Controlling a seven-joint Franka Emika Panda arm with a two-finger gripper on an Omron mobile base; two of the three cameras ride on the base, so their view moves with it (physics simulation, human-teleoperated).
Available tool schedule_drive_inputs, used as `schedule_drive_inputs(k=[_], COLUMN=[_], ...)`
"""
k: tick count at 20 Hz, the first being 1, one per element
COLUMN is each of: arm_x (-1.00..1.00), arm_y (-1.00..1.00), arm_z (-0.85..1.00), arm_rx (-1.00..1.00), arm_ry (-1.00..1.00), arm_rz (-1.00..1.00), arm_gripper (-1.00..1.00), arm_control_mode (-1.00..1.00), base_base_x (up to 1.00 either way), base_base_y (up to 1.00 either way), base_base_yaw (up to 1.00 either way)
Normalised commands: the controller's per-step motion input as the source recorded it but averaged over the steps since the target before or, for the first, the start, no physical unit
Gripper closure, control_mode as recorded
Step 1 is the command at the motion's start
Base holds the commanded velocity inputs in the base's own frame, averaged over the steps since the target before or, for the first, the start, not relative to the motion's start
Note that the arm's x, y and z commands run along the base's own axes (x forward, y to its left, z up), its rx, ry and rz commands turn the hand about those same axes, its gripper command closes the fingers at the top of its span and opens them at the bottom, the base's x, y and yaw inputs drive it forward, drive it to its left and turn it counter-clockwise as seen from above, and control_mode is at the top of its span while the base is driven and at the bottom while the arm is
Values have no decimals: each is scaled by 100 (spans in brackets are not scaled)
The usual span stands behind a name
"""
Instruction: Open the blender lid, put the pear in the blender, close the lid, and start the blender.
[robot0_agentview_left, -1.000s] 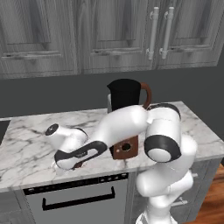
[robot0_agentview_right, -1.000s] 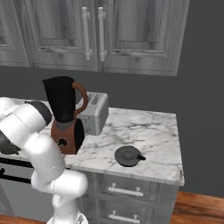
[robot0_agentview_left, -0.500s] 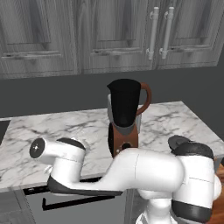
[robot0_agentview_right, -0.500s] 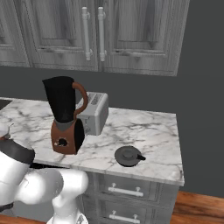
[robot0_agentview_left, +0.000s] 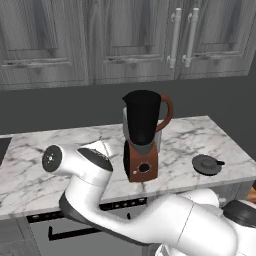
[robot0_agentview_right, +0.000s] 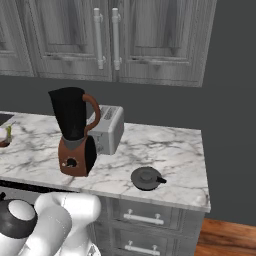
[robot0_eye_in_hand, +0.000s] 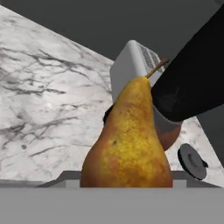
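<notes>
Grey-veined white marble counter (robot0_agentview_left: 30, 165) under dark grey wooden cabinet doors (robot0_agentview_left: 125, 40) with metal bar handles.

In the left base view, from the left: white robot arm (robot0_agentview_left: 82, 170) bent low in front of the counter's front edge. At the middle of the counter, nearer the front edge than the wall: tall blender (robot0_agentview_left: 144, 137) with a near-black tapered jar, curved brown handle and reddish-brown base with a round black knob, standing upright with the jar top uncovered. Well apart to its right, near the front edge toward the right end: round dark grey blender lid (robot0_agentview_left: 206, 164) with a raised central knob and side tab, lying flat.

In the right base view, from the left: blender (robot0_agentview_right: 74, 132), then a boxy silver toaster (robot0_agentview_right: 109, 129) just behind and right of it, touching or not, cannot tell. Further right, lid (robot0_agentview_right: 146, 178) flat by the front edge.

In the hand view: orange-brown speckled pear (robot0_eye_in_hand: 129, 135) close up at bottom centre, above the marble, thin stem pointing up and to the right. Gripper jaws clamped on the pear, fingertips themselves hidden behind the fruit. Behind the pear, toaster (robot0_eye_in_hand: 131, 65); to the right, the black jar; at the lower right, lid (robot0_eye_in_hand: 192, 161) on the counter.
</notes>
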Motion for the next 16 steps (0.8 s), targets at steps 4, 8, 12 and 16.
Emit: schedule_drive_inputs(k=[4, 8, 12, 16], arm_x=[0, 2, 20, 33], arm_y=[-36, -39, -31, -35], arm_z=[78, 77, 81, 64], arm_rx=[0, 0, 0, 0], arm_ry=[-12, -8, -4, -1], arm_rz=[-10, -11, -7, -3], arm_gripper=[100, 100, 100, 100], arm_control_mode=[-100, -100, -100, -100], base_base_x=[0, 0, 0, 0], base_base_y=[0, 0, 0, 0], base_base_yaw=[0, 0, 0, 0])
